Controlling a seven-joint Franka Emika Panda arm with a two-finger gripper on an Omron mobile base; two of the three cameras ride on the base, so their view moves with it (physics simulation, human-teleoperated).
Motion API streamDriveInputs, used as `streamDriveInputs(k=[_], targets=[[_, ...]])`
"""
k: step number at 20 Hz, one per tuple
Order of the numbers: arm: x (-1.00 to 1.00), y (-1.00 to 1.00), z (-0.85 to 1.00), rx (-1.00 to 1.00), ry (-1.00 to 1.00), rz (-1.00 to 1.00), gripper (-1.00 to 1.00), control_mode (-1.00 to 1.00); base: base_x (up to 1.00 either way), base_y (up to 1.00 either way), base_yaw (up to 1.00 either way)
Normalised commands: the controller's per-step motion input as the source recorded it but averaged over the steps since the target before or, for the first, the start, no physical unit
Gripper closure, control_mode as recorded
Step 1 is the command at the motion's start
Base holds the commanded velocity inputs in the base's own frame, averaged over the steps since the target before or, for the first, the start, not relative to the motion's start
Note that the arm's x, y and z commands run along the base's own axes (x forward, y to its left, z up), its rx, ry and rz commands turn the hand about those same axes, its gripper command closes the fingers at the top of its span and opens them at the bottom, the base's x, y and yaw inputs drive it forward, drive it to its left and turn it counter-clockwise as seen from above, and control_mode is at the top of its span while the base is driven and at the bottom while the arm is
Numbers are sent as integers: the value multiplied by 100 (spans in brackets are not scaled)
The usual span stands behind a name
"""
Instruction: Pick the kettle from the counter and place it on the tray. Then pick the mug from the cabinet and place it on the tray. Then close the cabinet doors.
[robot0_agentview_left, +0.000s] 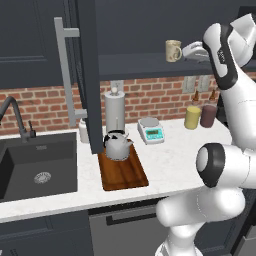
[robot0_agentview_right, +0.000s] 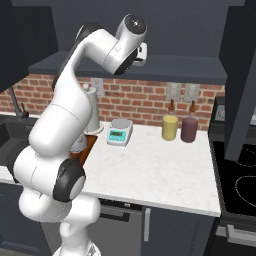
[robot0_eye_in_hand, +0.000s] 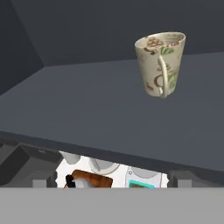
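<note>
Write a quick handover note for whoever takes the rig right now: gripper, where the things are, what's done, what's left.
Gripper: open, empty, raised at the cabinet shelf, beside the mug without touching it.
Kettle: sits on the far end of the tray, on the counter.
Mug: upright on the shelf.
Cabinet doors: open.
Done: kettle placed.
Left: grasp mug, set it on the tray, close the doors.
</note>
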Motion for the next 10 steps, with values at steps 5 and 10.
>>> streamDriveInputs(k=[5,10], targets=[[21,-2,-7,0,0,2,-100,-100,0,0,0],[14,-3,-3,1,0,2,-100,-100,0,0,0]])
